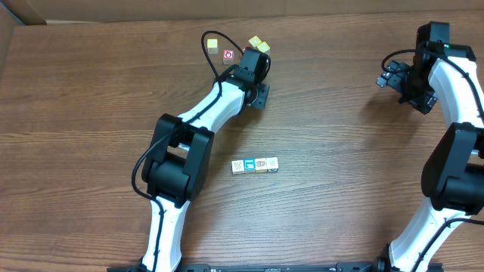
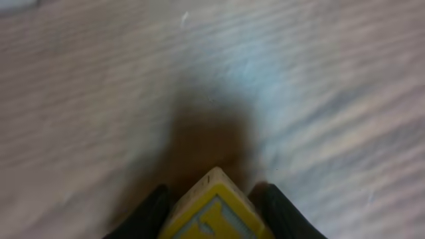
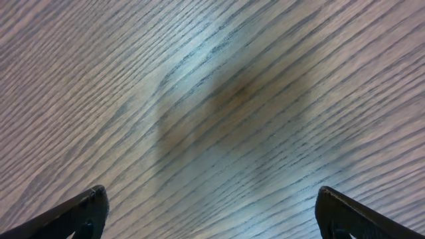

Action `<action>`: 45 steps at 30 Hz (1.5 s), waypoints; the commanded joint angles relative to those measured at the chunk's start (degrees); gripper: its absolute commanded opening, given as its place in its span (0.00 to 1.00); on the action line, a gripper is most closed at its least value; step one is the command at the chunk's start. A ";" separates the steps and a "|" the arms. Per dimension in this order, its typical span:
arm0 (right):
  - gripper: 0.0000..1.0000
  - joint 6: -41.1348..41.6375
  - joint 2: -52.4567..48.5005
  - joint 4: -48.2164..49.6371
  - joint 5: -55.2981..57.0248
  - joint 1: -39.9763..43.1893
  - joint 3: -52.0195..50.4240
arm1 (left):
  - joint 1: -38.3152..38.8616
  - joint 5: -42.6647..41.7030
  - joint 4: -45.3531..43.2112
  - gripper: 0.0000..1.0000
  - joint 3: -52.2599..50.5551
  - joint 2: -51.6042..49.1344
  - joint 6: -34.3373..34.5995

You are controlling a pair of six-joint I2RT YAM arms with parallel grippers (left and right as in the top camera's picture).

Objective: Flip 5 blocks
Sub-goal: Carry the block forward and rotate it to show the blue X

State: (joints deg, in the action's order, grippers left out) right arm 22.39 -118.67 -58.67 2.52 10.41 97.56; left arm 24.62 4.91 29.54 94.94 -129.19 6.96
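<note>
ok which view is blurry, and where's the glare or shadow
Left wrist: the table is smeared and washed out, and a dark shadow sits just above the yellow-edged block between the fingers, all soft. Right wrist: the grain is sharp, with a pale sheen across it and a faint brown shadow in the middle. Overhead: sharp and evenly lit, no glare.

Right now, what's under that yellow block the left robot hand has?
Only bare wooden table and a dark shadow show below the yellow block, pinched by the left gripper. Its bottom face is out of sight, and from overhead the arm covers it.
</note>
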 commanded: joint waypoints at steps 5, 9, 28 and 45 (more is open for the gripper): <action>1.00 -0.33 2.19 0.13 0.39 0.04 1.09 | -0.31 4.52 15.37 0.34 -0.20 15.04 -0.90; 1.00 -0.33 2.19 0.13 0.39 0.04 1.09 | -0.33 4.63 24.70 0.38 -0.22 18.58 1.40; 1.00 -0.33 2.19 0.13 0.39 0.04 1.09 | -9.27 2.56 36.83 0.66 -0.74 15.58 18.34; 1.00 -0.33 2.19 0.13 0.39 0.04 1.09 | -10.73 -3.04 17.57 0.55 -13.20 15.41 7.93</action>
State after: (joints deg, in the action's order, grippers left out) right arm 22.41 -118.67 -58.65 2.55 10.41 97.56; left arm 13.52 3.11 48.77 83.59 -113.45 18.39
